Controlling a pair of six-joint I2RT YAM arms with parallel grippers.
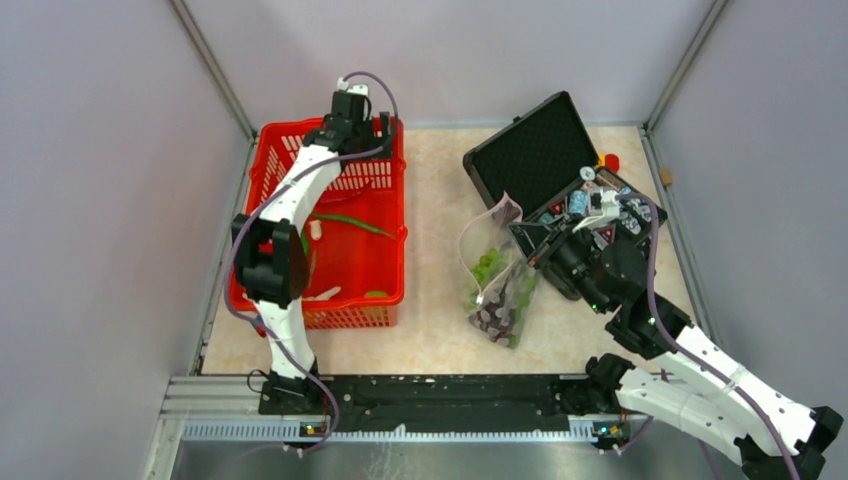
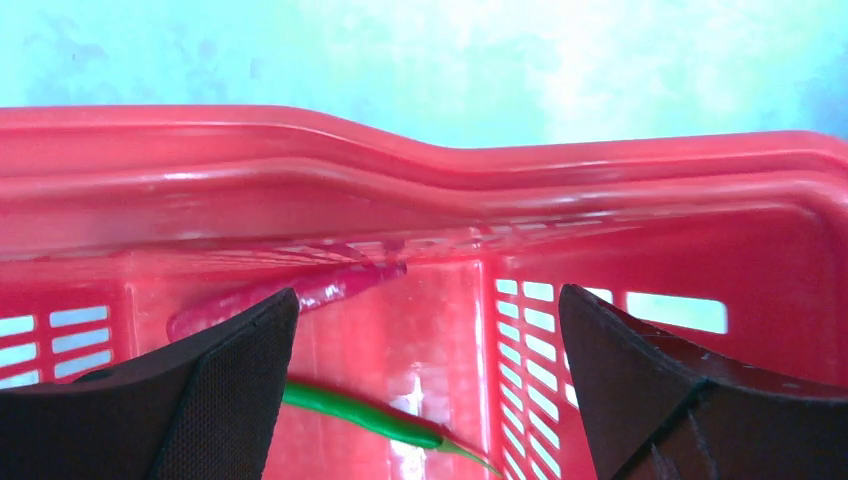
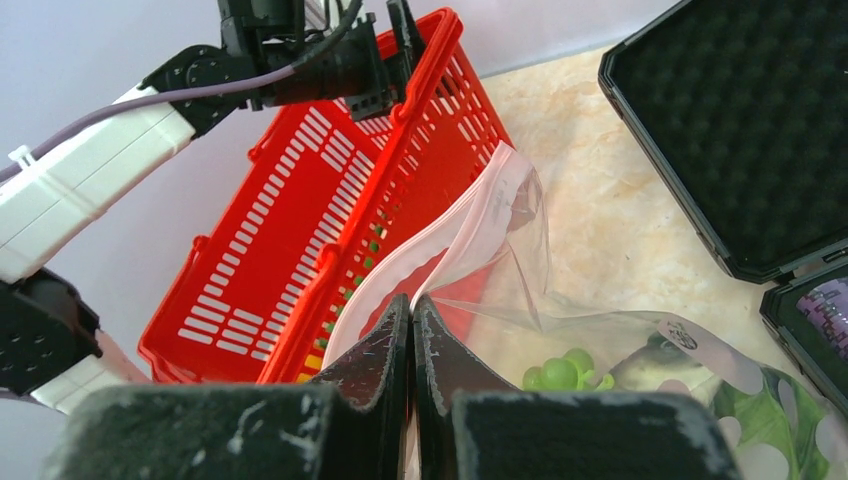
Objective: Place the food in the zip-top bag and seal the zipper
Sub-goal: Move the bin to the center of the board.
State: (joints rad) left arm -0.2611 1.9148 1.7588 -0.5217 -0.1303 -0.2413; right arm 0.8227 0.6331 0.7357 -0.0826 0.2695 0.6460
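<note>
Fingers of the right gripper (image 3: pixel 412 305) are pressed together, pinching the zipper (image 3: pixel 490 200) and holding the mouth edge up. The zip-top bag (image 1: pixel 500 285) rests on the table (image 1: pixel 440 300) between the red basket (image 1: pixel 330 315) and the black hard case (image 1: pixel 535 150). It contains green grapes (image 1: pixel 487 265) and dark purple grapes (image 1: pixel 495 318). The mouth is unsealed, with its two pink lips apart.

Handling, as judged: the film is thin, limp and probably slippery, so it will sag and fold wherever it is unsupported. The pink strip is the stiffest part. Take hold there, near one end, and keep the other lip free for loading.

A long green food piece (image 1: pixel 350 222) lies on the basket floor. It looks light and narrow, so grip it across the middle.

The left gripper (image 2: pixel 425 310) is at the basket's far end, spread wide and holding nothing.
</note>
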